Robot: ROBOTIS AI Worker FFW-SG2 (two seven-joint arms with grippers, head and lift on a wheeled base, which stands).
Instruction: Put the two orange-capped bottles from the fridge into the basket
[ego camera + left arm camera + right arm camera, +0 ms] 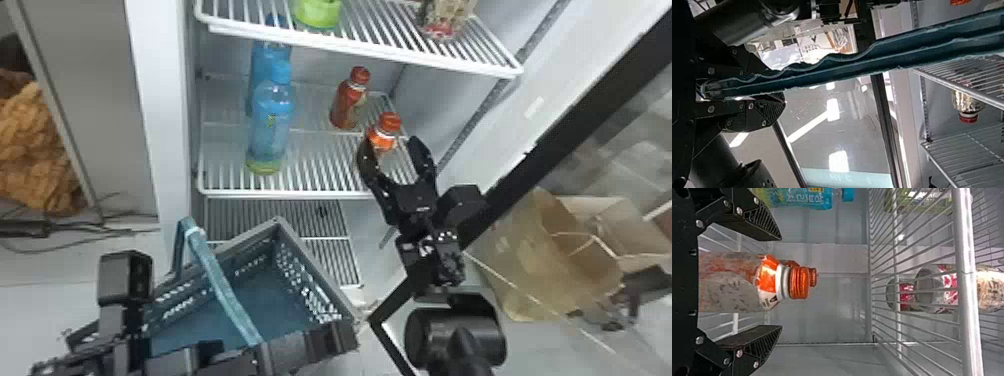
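Note:
In the head view my right gripper (395, 150) stands open at the front right of the middle fridge shelf, its fingers around the nearer orange-capped bottle (386, 131). The right wrist view shows that bottle (738, 282) upright between the fingers of my right gripper (779, 283), with a gap on both sides. The second orange-capped bottle (350, 100) stands behind it on the shelf. The blue-green basket (295, 240) is at the lower left, below the shelf. In the left wrist view my left gripper (762, 88) is shut on the basket handle (828, 70); its arm (125, 300) is beside the basket.
Two blue bottles (272, 120) stand on the left of the same shelf (310, 185). Above is another wire shelf (360, 47) with a green container (318, 12) and a patterned bottle (445, 17). A cardboard box (540, 260) is on the floor at right.

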